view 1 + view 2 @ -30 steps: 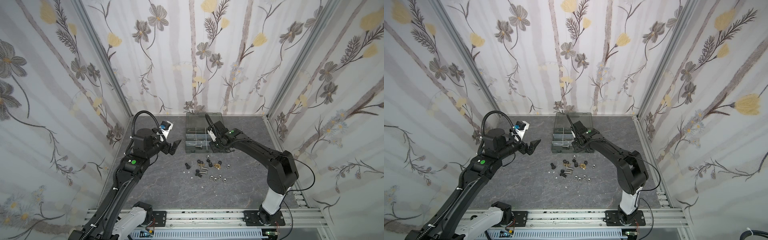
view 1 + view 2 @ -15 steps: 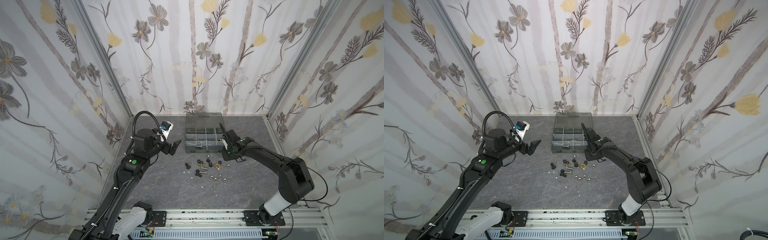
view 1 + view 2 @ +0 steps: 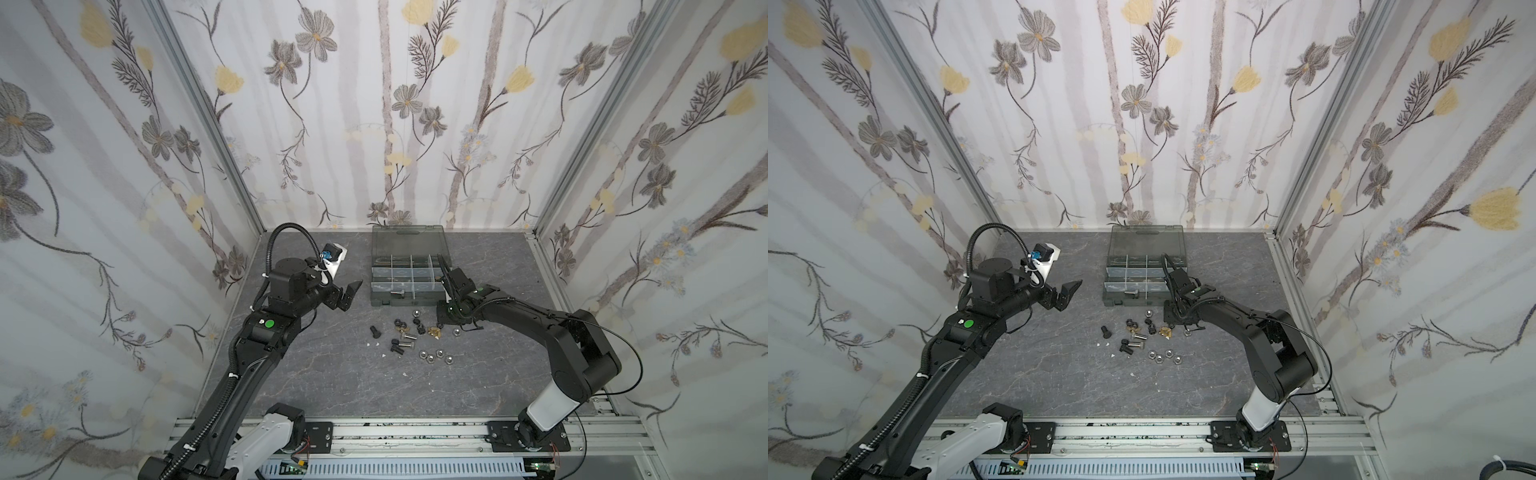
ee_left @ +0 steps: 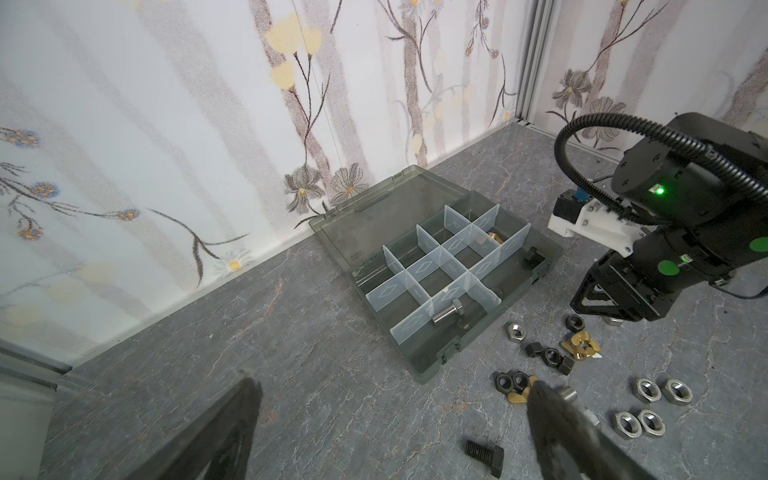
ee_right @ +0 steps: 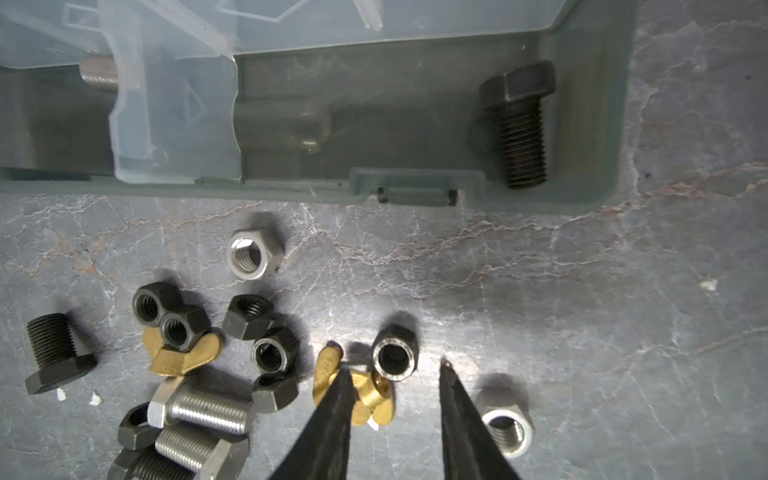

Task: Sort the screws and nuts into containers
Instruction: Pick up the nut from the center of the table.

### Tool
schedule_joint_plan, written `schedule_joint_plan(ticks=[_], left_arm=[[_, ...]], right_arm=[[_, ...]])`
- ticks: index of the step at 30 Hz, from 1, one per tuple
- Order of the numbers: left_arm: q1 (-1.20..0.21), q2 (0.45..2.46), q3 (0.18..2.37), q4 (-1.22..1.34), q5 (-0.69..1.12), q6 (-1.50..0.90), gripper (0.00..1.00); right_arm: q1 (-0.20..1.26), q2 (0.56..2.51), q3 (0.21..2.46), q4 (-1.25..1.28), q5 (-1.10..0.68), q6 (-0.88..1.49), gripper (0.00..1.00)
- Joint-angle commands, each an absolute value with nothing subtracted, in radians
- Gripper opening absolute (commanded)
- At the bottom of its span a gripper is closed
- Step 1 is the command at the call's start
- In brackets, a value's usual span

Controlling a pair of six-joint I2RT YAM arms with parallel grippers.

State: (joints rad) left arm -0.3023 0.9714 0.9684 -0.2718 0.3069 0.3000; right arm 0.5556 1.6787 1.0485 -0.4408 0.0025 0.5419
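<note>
Loose screws and nuts lie on the grey table in front of the open organizer case [image 3: 374, 302] [image 3: 1105, 302]. My right gripper [image 5: 392, 365] [image 3: 444, 321] is down at the pile's right end, open and holding nothing. Brass wing nuts [image 5: 368, 392] lie against one of its fingers, a black nut [image 5: 395, 357] sits just past the tips, and a silver nut [image 5: 505, 424] lies outside the other finger. In the containers a black screw [image 5: 517, 124] and a silver screw [image 4: 571, 313] lie in separate compartments. My left gripper [image 4: 390, 388] [image 3: 349, 293] hovers wide open and empty, left of the case.
A black screw [image 3: 375, 331] marks the pile's left end, and several silver nuts [image 3: 434, 355] lie nearest the front. The case's clear lid [image 3: 407, 239] lies flat toward the back wall. Patterned walls close three sides, and small white flecks dot the table.
My right arm has swung from over the case's right side down to the table at the right end of the pile. The left arm has not moved.
</note>
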Motion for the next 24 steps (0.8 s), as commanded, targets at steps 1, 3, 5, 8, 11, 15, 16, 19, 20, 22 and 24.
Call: schedule_joint_plan(ticks=[1,3,5,8,11,15,16,19,20,22,24], left_arm=[[-0.301,0.968,0.965,-0.235,0.302,0.314,1.0],[-0.301,0.968,0.966,-0.235,0.302,0.314,1.0],[-0.301,0.97,0.967,-0.237,0.302,0.313,1.0],[-0.301,0.968,0.967,-0.239,0.3,0.313,1.0],[-0.301,0.965,0.966,-0.239,0.298,0.313,1.0],[-0.301,0.966,0.966,-0.238,0.298,0.313,1.0],[-0.302,0.965,0.966,-0.238,0.298,0.315,1.0],[-0.301,0.963,0.965,-0.236,0.298,0.315,1.0],[-0.301,0.964,0.965,-0.235,0.298,0.314,1.0],[-0.301,0.965,0.966,-0.237,0.299,0.314,1.0],[-0.301,0.964,0.966,-0.237,0.299,0.315,1.0]], right_arm=[[0.569,1.698,1.047,-0.413,-0.003,0.572,0.38],[0.579,1.715,1.048,-0.41,0.009,0.569,0.39],[0.59,1.733,1.055,-0.419,0.04,0.56,0.41],[0.595,1.754,1.055,-0.427,0.067,0.549,0.41],[0.594,1.765,1.055,-0.43,0.074,0.541,0.41],[0.598,1.78,1.051,-0.43,0.077,0.539,0.39],[0.599,1.783,1.049,-0.43,0.078,0.538,0.38],[0.603,1.788,1.042,-0.428,0.086,0.538,0.36],[0.604,1.79,1.04,-0.428,0.084,0.538,0.35],[0.606,1.791,1.04,-0.426,0.085,0.537,0.34],[0.606,1.796,1.038,-0.428,0.089,0.534,0.32]])
